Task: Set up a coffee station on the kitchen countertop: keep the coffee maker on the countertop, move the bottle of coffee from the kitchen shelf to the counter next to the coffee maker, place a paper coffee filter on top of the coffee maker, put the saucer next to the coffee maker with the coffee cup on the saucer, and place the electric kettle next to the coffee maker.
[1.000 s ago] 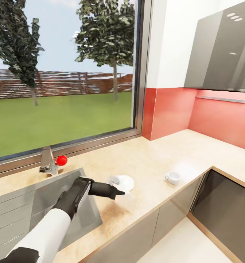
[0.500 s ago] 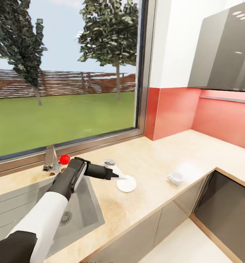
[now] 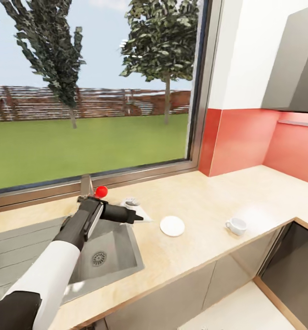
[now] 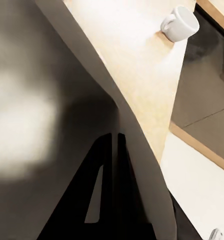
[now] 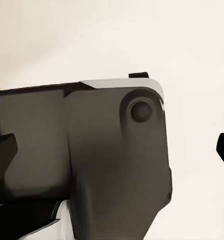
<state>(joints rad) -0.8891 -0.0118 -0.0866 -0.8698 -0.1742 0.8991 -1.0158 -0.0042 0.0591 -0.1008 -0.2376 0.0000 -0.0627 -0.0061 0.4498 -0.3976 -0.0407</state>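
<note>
My left gripper (image 3: 134,217) hovers over the kitchen countertop (image 3: 204,206) at the sink's right rim, shut on the thin white paper coffee filter (image 3: 134,203). In the left wrist view the filter (image 4: 52,100) is a large shaded sheet right in front of the closed black fingers (image 4: 104,170). The white saucer (image 3: 172,226) lies flat on the counter just right of the gripper, apart from it. Farther right, near the front edge, the white coffee cup (image 3: 237,226) stands upright, and it also appears in the left wrist view (image 4: 181,24). My right gripper (image 5: 117,152) points at the robot's own dark body panel, fingers spread.
A steel sink (image 3: 99,256) is set into the counter below my left arm, with a faucet and red knob (image 3: 100,191) behind it under the window. A red backsplash (image 3: 245,137) and grey wall cabinet (image 3: 296,68) are at the right. Grey cabinet fronts (image 3: 190,293) sit below the counter.
The camera has turned, shifting the scene right. My left gripper has risen and drawn back from over the saucer toward the faucet, still holding the filter. Saucer and cup stay put.
</note>
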